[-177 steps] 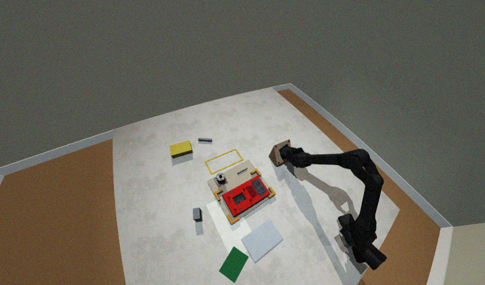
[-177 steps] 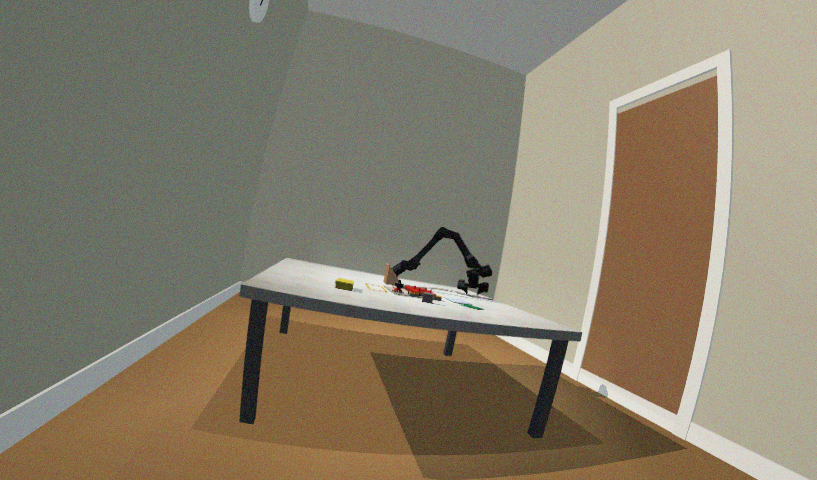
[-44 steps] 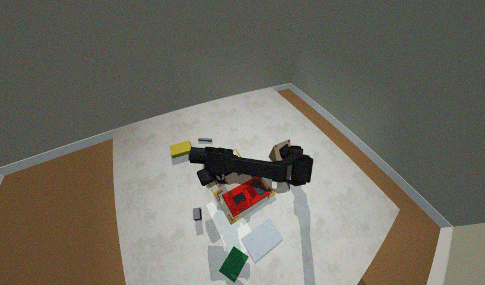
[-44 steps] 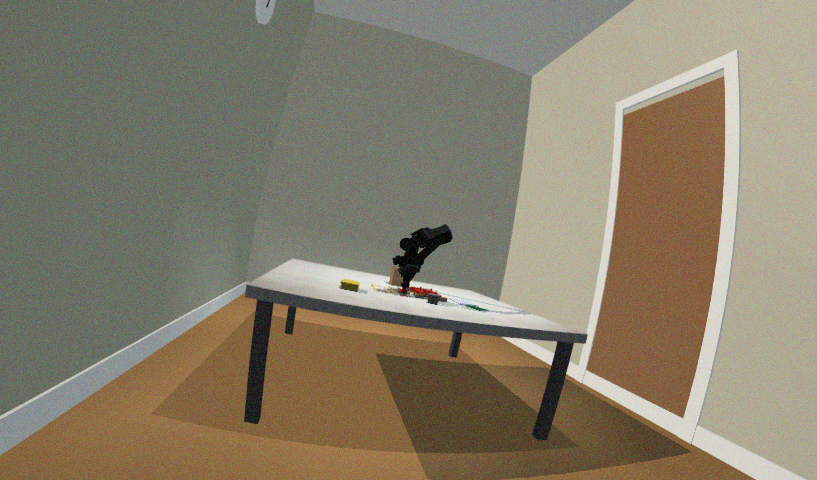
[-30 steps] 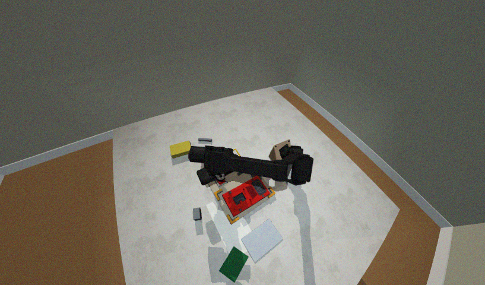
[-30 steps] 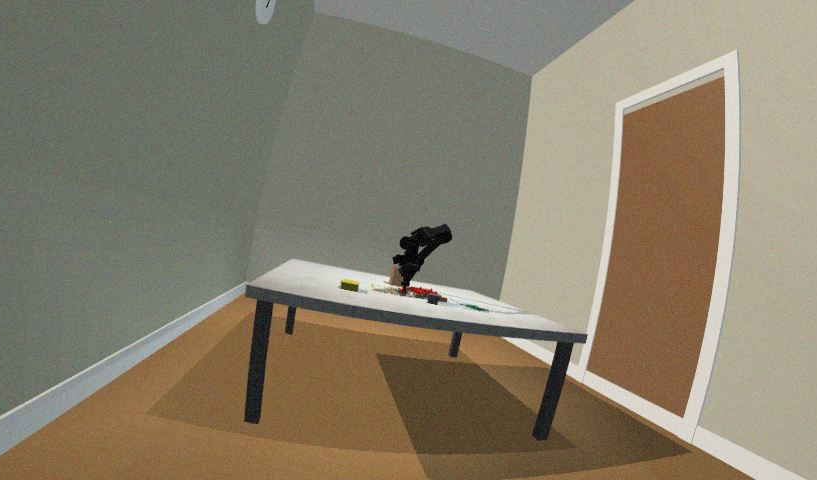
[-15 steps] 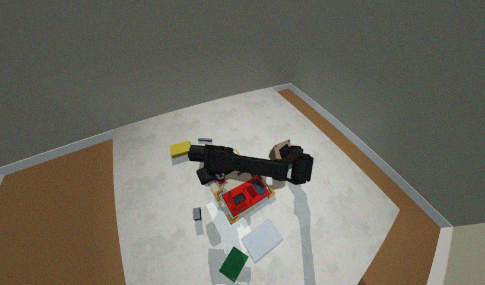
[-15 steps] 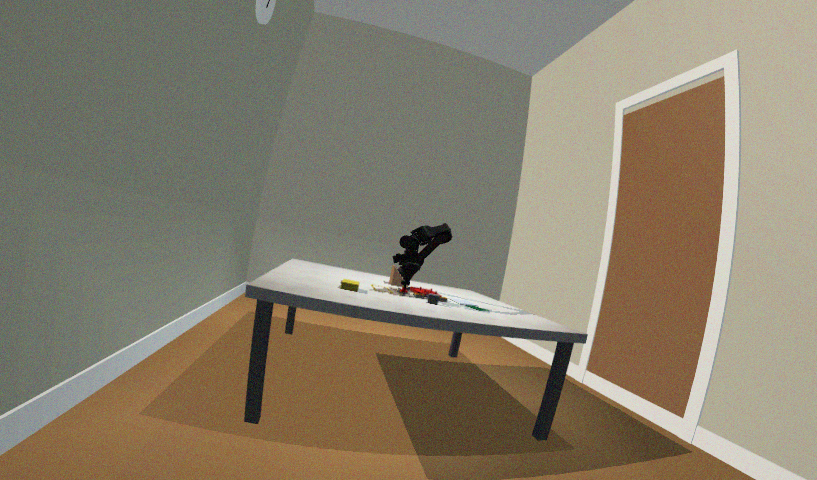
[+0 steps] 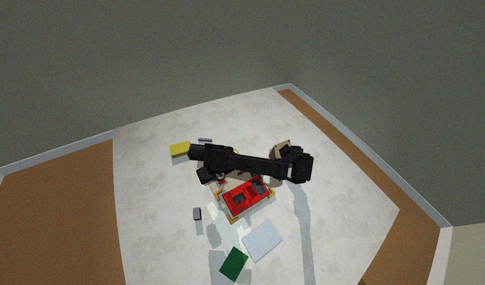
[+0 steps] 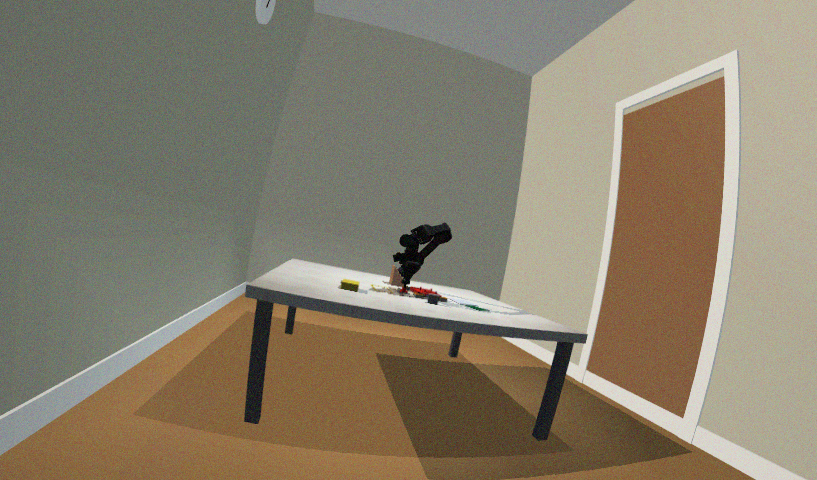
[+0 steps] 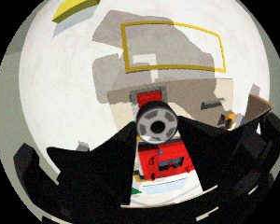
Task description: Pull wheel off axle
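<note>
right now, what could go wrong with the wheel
The wheel is between the gripper's fingers; it might slip if the grip is off-centre. The red part lies close by, so a low sideways move could knock it. The yellow outline is some way off from the wheel, so an early release would probably miss it.
</note>
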Robot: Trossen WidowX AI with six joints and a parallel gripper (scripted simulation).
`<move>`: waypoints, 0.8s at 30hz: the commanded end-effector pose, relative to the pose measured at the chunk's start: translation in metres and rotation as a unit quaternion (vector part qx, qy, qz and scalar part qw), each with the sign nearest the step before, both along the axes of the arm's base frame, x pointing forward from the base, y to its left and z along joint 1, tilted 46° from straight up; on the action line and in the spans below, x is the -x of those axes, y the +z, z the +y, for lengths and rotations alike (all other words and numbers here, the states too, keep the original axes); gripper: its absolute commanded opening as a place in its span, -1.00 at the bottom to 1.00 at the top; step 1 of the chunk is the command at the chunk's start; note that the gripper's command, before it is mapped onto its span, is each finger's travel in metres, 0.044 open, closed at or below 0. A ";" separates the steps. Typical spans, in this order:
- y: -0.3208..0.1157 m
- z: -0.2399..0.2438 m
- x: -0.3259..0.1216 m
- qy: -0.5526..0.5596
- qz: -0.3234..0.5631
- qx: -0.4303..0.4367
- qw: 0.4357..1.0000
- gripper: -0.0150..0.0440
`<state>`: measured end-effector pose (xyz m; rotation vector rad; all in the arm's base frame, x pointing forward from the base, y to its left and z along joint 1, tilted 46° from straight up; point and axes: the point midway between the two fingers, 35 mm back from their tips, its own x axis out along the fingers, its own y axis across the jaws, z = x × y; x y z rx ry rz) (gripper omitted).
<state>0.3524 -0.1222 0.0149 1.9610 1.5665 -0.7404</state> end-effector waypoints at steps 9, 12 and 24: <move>0.003 -0.005 0.001 -0.001 -0.001 0.003 1.000 -0.49; 0.004 -0.006 0.002 -0.001 -0.001 0.003 1.000 -0.49; 0.007 -0.009 0.002 -0.002 -0.001 0.003 1.000 -0.49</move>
